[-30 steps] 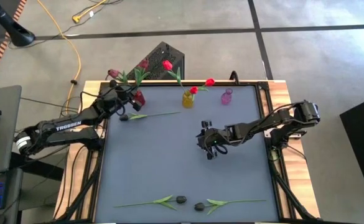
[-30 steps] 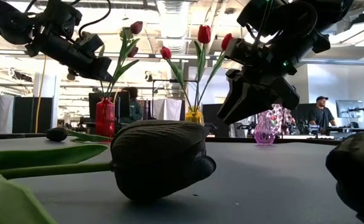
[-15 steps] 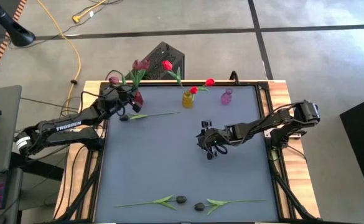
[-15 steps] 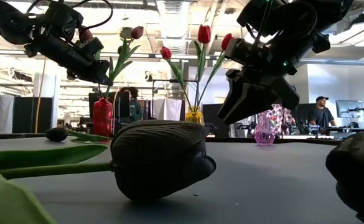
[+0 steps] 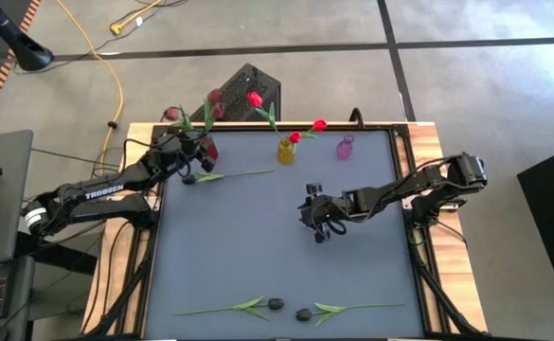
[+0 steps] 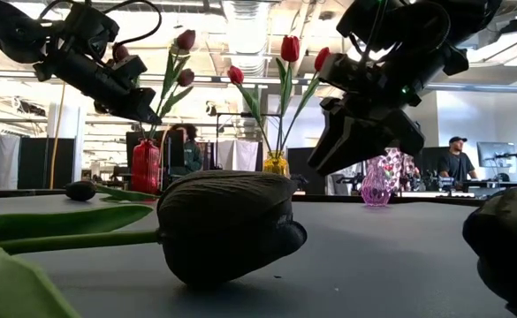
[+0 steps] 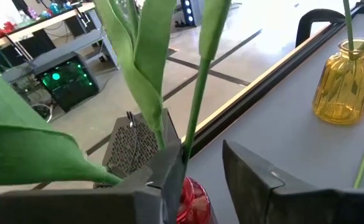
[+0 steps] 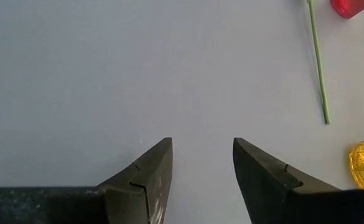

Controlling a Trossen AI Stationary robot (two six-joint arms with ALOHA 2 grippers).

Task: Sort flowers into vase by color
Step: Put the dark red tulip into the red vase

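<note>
I count three vases (image 5: 286, 150), three black tulips (image 5: 275, 303) on my worktop (image 5: 258, 246); left tool (image 7: 200, 177) parted beside stems, right tool (image 8: 201, 163) apart.

Your two matte-black, multi-jointed robot arms share one build: the left arm (image 5: 97, 194) carries white "TROSSEN" lettering along its forearm link, the right arm (image 5: 419, 185) a bulky rounded joint housing, and each ends in two dark wedge-shaped fingers (image 8: 154, 165) with stepped edges.
</note>
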